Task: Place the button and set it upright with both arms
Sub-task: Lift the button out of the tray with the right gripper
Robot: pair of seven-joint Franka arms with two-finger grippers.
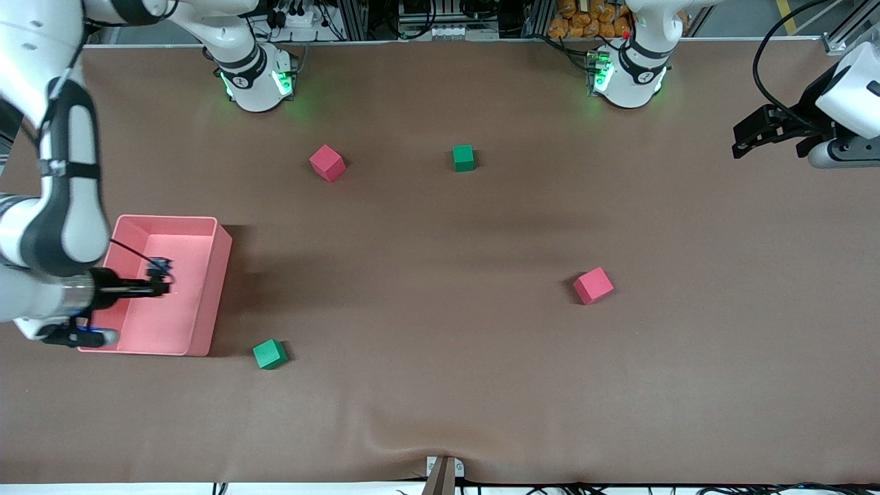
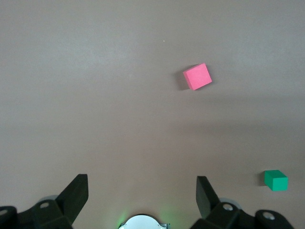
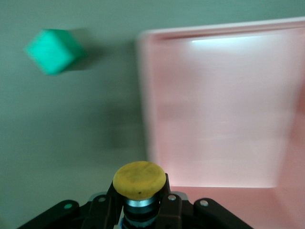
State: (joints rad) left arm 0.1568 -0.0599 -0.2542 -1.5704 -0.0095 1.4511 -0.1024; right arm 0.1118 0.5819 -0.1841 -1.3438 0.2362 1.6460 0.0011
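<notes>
My right gripper hangs over the pink bin at the right arm's end of the table. It is shut on the button. In the right wrist view the button's round orange-yellow cap sticks out between the black fingers, over the bin's rim. My left gripper is open and empty, up in the air over the left arm's end of the table, where that arm waits. In the left wrist view its two fingers stand wide apart over bare mat.
Two red cubes and two green cubes lie on the brown mat. One green cube sits beside the bin's corner. The left wrist view shows a red cube and a green cube.
</notes>
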